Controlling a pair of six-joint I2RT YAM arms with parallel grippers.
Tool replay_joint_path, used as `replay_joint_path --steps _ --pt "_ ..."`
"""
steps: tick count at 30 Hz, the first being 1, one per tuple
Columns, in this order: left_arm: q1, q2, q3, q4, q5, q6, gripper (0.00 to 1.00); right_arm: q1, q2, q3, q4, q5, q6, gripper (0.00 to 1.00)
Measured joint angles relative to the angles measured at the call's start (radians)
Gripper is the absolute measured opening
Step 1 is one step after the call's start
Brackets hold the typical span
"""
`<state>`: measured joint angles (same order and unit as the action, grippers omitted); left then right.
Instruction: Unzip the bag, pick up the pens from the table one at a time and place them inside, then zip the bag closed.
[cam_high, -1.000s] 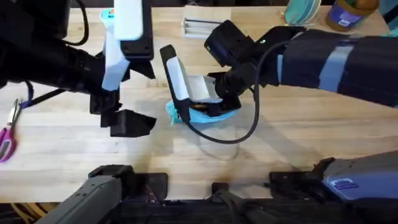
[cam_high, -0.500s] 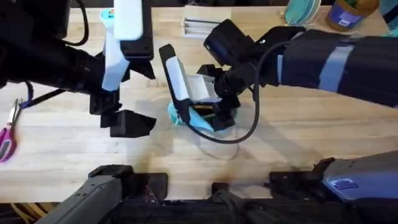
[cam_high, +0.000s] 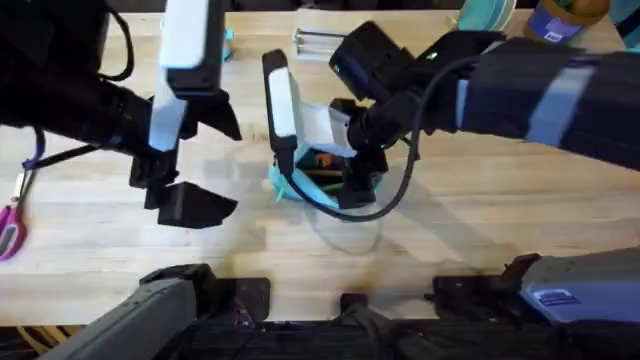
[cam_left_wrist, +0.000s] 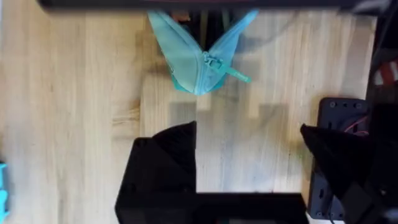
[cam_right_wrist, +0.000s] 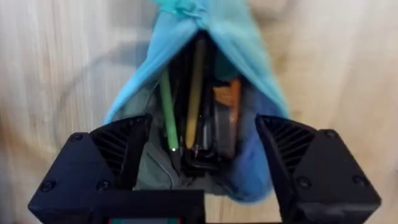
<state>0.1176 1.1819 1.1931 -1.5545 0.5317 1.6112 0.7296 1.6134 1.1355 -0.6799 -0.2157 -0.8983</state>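
Bag (cam_right_wrist: 249, 162): open mouth up, mid-table (cam_high: 480, 230), partly hidden overhead by the right arm.
Pens (cam_right_wrist: 196, 81): yellow, green, orange inside; green and yellow tips visible.
Right gripper (cam_right_wrist: 202, 165): spread astride the bag's opening.
Left gripper (cam_left_wrist: 249, 162): spread, empty, near the bag's zipper end.

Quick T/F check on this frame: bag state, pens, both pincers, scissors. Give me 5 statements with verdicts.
1. The bag is open. True.
2. Pens lie inside the bag. True: green, yellow and orange sticks show in its mouth in the right wrist view.
3. The left pincer is clamped on the bag's pull tab. False: it is open above bare table, apart from the tab.
4. The right pincer is shut. False: its fingers stand wide apart, one on either side of the bag's open mouth.
5. The pink-handled scissors lie inside the bag. False: they lie on the table at the overhead view's left edge.
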Motion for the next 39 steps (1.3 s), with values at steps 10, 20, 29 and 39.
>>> replay_joint_path --steps 10,20,29,39 --pt "0.174 0.216 0.000 -0.032 0.055 0.268 0.993 0.000 -0.202 0.049 -0.025 0.037 0.154 0.998" --pt "0.192 0.475 0.000 0.022 0.080 0.426 0.993 0.001 -0.372 0.050 -0.002 0.036 0.495 0.997" --pt "0.195 0.617 0.000 0.038 0.110 0.447 0.993 0.021 -0.342 0.053 -0.032 0.035 1.153 0.997" --pt "0.195 0.618 0.000 0.037 0.120 0.449 0.993 0.065 -0.336 0.053 -0.020 0.035 1.491 0.998"
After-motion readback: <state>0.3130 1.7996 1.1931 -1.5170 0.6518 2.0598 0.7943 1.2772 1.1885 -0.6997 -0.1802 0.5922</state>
